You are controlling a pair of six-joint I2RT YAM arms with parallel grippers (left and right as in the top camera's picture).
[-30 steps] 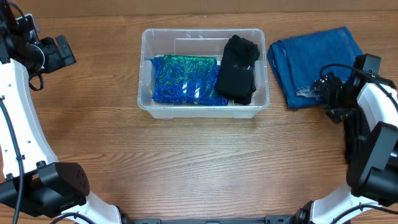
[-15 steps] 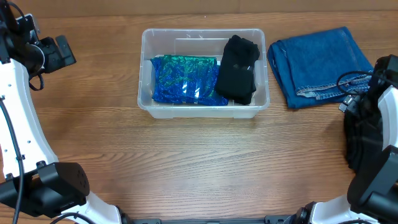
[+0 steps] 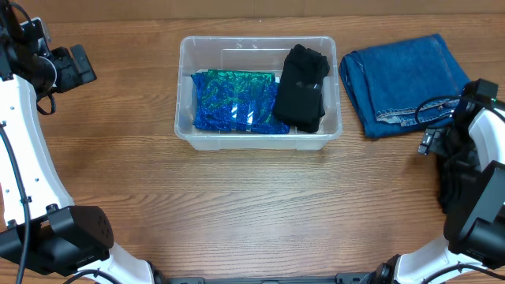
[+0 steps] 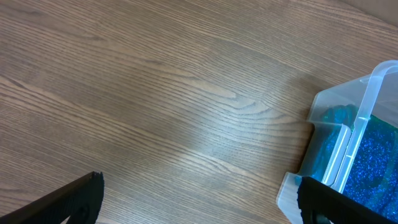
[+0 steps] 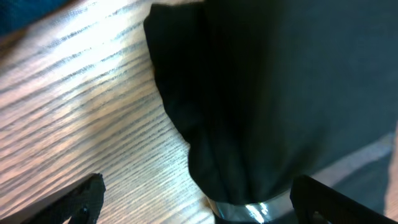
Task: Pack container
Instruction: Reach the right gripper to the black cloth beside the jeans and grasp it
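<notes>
Since a second ago the right gripper [image 3: 428, 143] has pulled back off the folded jeans [image 3: 402, 79] and now hangs over the edge of a black garment, well right of the container [image 3: 256, 38] and just off the denim's near corner. That arm reaches out forward from its own base. In its wrist view the fingers stand spread wide with nothing gripped, and that dark, blurred garment fills most of the view. The left gripper [image 3: 83, 67] has not shifted. It is held out well left of the container, its claw released and empty. The clear container sits at the far middle of the table [image 3: 237, 205], holding a sparkly blue-green cloth [image 3: 235, 101] on its left and a black garment [image 3: 301, 87] on its right.
</notes>
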